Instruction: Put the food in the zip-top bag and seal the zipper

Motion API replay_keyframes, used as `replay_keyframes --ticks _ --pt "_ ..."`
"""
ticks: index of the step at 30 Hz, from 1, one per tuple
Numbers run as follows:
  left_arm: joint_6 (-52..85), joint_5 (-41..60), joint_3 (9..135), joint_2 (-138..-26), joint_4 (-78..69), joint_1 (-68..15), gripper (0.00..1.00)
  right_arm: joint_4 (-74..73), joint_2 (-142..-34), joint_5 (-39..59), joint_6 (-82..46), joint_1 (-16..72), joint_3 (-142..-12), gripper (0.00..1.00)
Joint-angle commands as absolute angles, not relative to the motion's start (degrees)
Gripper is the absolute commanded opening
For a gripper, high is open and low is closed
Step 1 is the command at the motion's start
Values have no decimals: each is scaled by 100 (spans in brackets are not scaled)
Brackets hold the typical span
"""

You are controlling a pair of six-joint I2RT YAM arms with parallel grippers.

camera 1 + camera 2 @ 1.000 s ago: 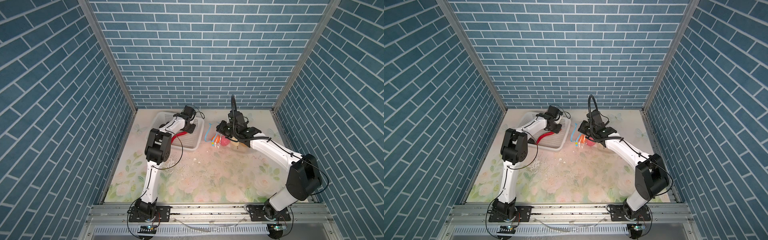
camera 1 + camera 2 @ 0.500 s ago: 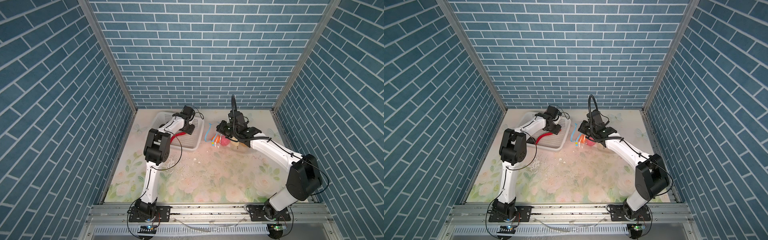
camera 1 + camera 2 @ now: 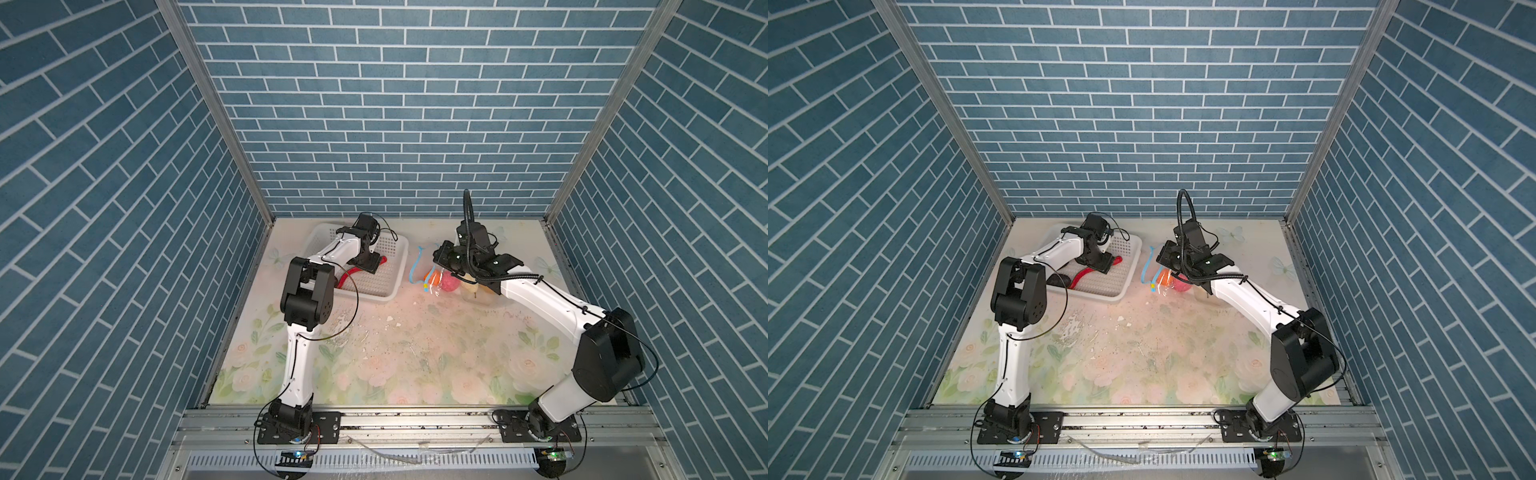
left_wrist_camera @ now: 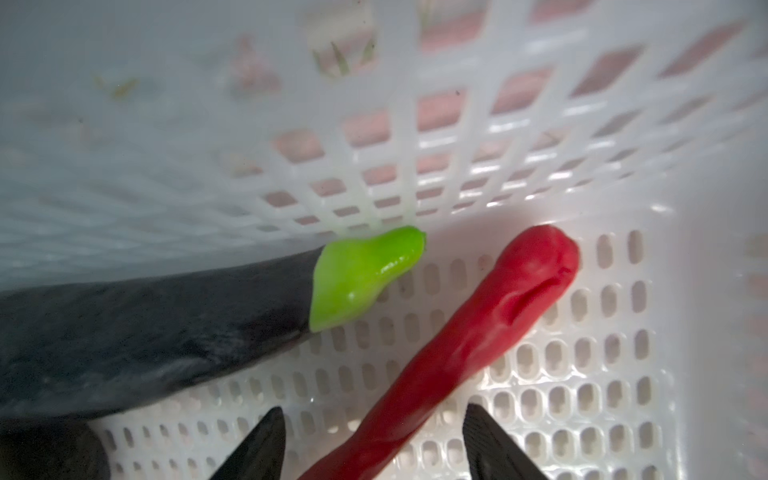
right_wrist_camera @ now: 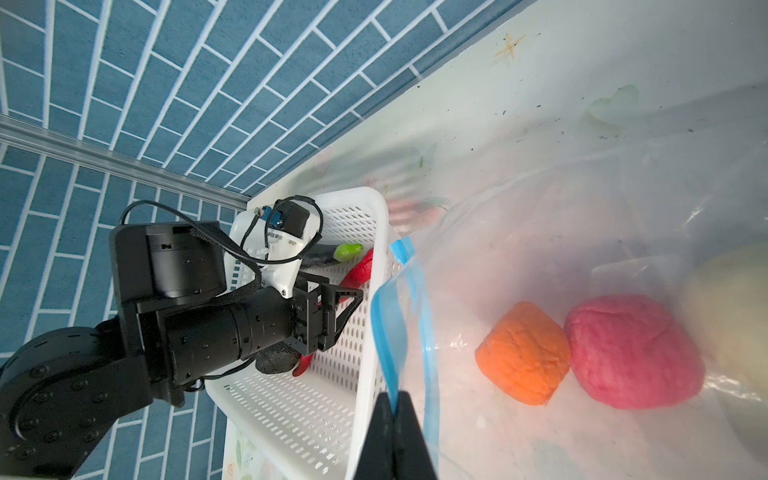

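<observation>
A thin red chili [image 4: 478, 332] lies on the floor of the white perforated basket [image 4: 457, 124]. My left gripper [image 4: 372, 411] is open, one finger on each side of the chili without touching it. A black eggplant-like piece [image 4: 145, 332] with a green stem lies beside it, and a black lump [image 5: 276, 361] sits under the left arm. The zip-top bag [image 5: 582, 208] lies right of the basket with orange [image 5: 523, 353], pink [image 5: 631, 349] and cream [image 5: 731, 316] lumps inside. My right gripper [image 5: 395, 399] is shut on the light blue zipper [image 5: 415, 299], holding the mouth up.
In both top views the basket [image 3: 390, 286] stands at the back left, close to the wall, and the bag's blue zipper [image 3: 415, 266] hangs just right of it. Crumbs and scraps dot the flowered mat [image 3: 395, 353] in the middle.
My left gripper's jaws have spread apart over the chili in the basket. The right arm and the bag have stayed still.
</observation>
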State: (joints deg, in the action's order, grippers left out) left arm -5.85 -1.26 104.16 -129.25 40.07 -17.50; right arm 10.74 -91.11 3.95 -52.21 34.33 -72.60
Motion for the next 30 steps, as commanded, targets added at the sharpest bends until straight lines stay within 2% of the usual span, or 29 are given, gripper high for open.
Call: replay_keyframes --ticks 1,6,15,30 --pt "-591 -96 10580 -13108 4273 -1742 65 1078 -8864 290 -5173 3386 -7400 0" --pt "-595 7 10583 -13114 4296 -1759 54 1085 -8841 253 -5150 3367 -7409 0" --pt "-709 -74 10525 -13101 4467 -1881 41 1078 -8858 277 -5150 3365 -7468 0" --pt "-725 -361 10128 -12377 4232 -1962 31 1090 -8901 330 -5146 3349 -7566 0"
